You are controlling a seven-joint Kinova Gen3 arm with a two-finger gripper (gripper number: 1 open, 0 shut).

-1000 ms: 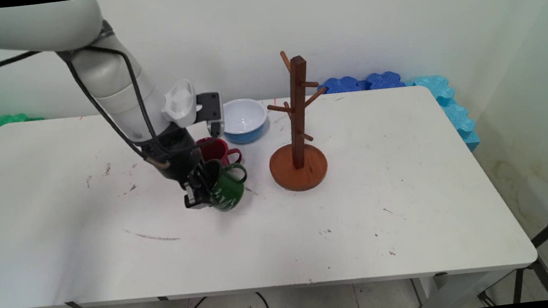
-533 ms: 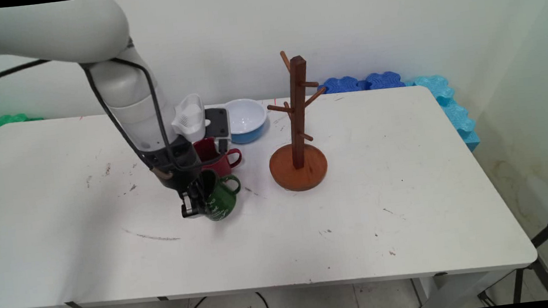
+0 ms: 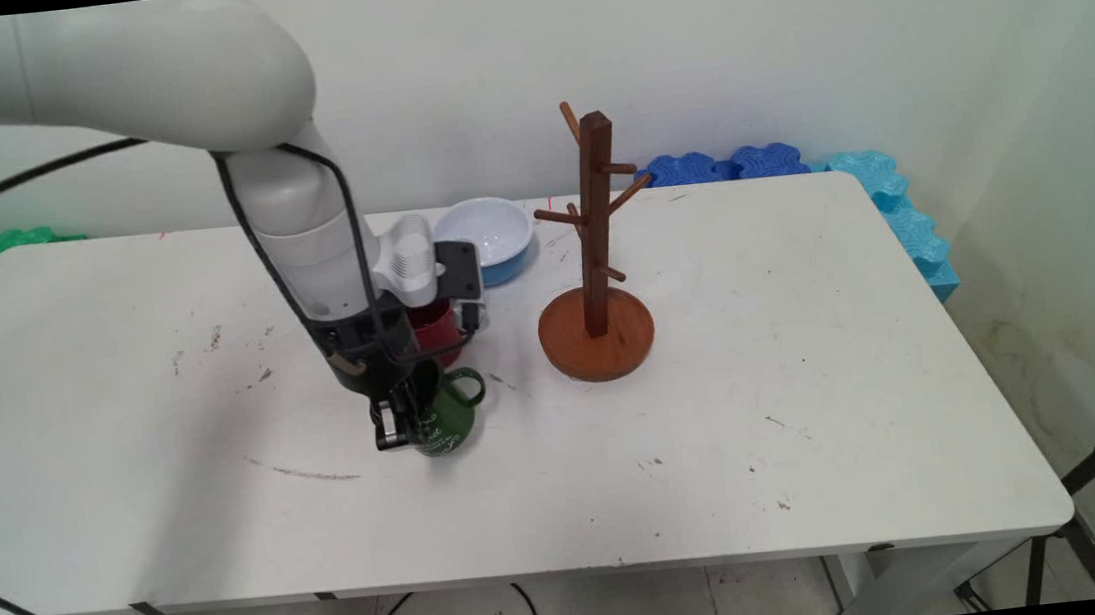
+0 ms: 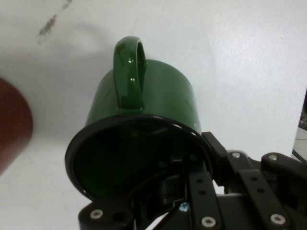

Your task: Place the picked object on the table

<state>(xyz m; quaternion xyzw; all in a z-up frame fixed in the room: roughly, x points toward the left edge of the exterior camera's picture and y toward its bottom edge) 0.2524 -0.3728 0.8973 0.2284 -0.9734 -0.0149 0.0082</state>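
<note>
Your gripper is pinching the green mug by its rim: in the hand view one finger is reaching down inside the mug's dark mouth while the other is pressing on the outer wall, so the fingers are clamped on the rim rather than spread. You are holding the mug about upright, its mouth facing up toward the hand and its handle pointing toward the tree. Whether its base is touching the table or hanging just above it cannot be told. Just behind the mug, partly hidden by your wrist, the red mug is standing on the table; it is showing as a red blur at the left edge of the hand view. Farther back, the blue bowl with its white inside is sitting near the table's far edge. To the right of the mugs, and apart from them, the wooden mug tree is standing upright on its round base, its pegs bare.
</note>
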